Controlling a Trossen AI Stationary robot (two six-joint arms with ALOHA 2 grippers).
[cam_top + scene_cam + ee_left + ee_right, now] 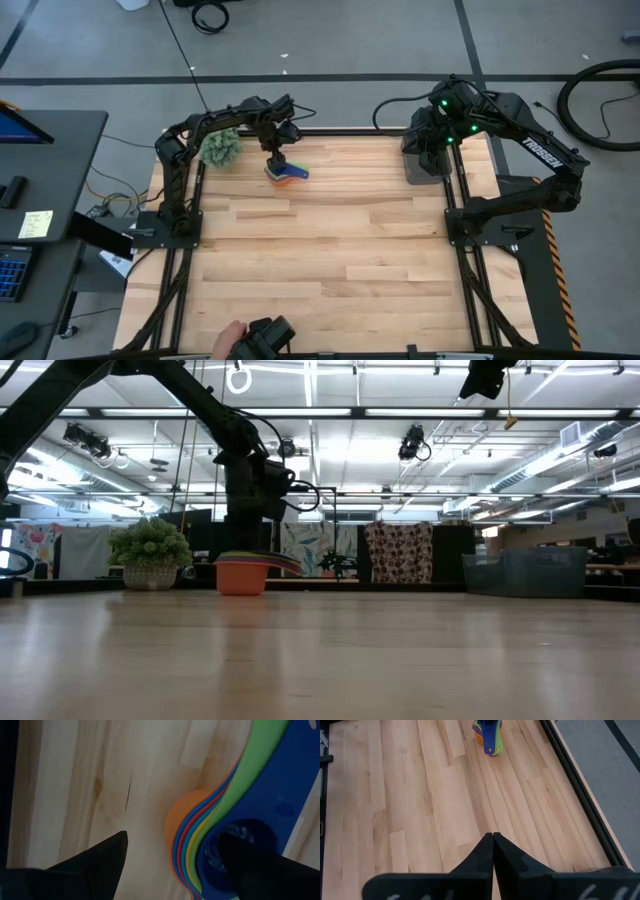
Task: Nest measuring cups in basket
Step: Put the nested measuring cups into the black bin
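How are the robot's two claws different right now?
The left gripper is open, its fingers spread wide around the stack of measuring cups; the right gripper is shut and holds nothing. The left is over the cups; the right waits by the basket. Both have dark fingers.

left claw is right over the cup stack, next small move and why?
Probably close the left claw on the nested measuring cups. Its fingers stand open, one inside the dark blue top cup, the other outside the stack's orange wall. The stack still sits on the table, away from the basket by the shut right claw.
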